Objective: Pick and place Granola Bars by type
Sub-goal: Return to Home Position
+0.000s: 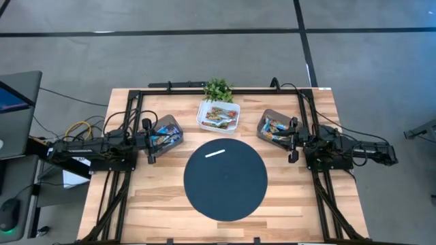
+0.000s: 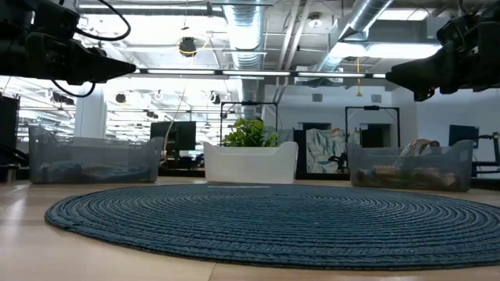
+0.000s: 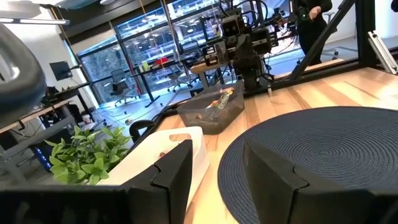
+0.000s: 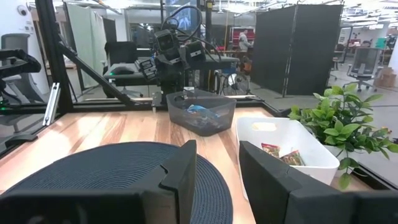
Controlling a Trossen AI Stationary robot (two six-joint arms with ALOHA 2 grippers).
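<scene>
Granola bars in shiny wrappers lie in three bins. The white bin stands at the table's far middle, with bars showing inside. A clear bin to its left and a clear bin to its right also hold bars. My left gripper is open, at the near-left corner of the left bin, and touches nothing. My right gripper is open, at the near-right corner of the right bin, also free. In the wrist views the left gripper and the right gripper show a clear gap between the fingers.
A round dark woven mat covers the table's middle, with a thin white strip on its far part. A small green plant stands behind the white bin. A black frame runs along the table's edges. Bare wood lies around the mat.
</scene>
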